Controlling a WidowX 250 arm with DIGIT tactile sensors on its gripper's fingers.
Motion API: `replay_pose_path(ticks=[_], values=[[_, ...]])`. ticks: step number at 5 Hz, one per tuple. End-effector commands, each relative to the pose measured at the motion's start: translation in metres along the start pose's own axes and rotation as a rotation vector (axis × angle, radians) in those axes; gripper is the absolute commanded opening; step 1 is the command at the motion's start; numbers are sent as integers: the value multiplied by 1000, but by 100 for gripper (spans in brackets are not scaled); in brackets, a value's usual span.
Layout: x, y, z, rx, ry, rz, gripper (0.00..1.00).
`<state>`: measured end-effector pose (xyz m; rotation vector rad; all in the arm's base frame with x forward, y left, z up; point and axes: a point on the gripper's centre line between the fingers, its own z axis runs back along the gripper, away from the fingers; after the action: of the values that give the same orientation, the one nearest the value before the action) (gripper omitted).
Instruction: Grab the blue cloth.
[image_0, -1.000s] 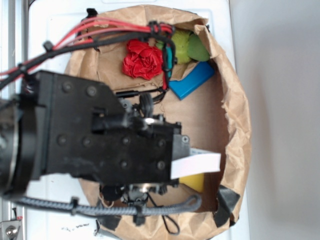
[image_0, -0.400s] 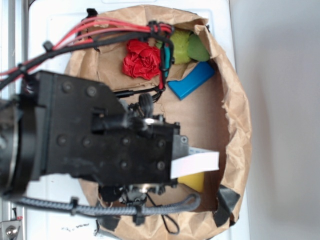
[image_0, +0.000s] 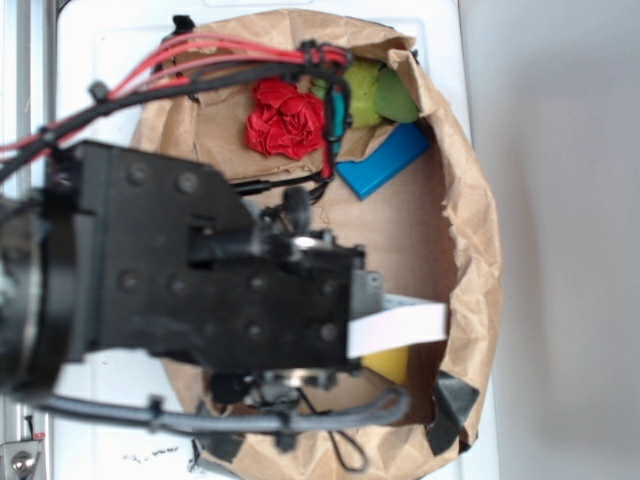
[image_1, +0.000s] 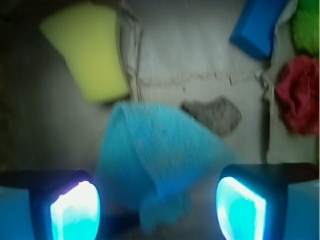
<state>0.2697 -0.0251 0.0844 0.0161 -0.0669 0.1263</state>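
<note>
The blue cloth (image_1: 155, 160) is a soft teal rag lying bunched on the brown paper, seen only in the wrist view. It spreads wide at the top and narrows to a lump low in the picture. My gripper (image_1: 157, 210) hangs over it, open, with one glowing finger (image_1: 75, 210) to the left and the other finger (image_1: 240, 205) to the right of the cloth's lower end. Neither pad touches the cloth. In the exterior view the arm's black body (image_0: 200, 275) hides the cloth and the fingers.
A yellow sponge (image_1: 90, 55) lies beyond the cloth to the left. A rigid blue block (image_1: 257, 25), a red ruffled cloth (image_1: 300, 95) and a green thing (image_1: 307, 22) sit at the far right. Crumpled brown paper walls (image_0: 475, 230) ring the area.
The arm has shifted slightly in the exterior view; its body has moved a little to the right. The other things have not moved.
</note>
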Motion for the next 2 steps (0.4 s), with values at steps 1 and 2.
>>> replay_pose_path(ticks=[1,2], values=[[26,-3,0,-9,-22,36,100],[21,-6,-17,36,-12,5,100]])
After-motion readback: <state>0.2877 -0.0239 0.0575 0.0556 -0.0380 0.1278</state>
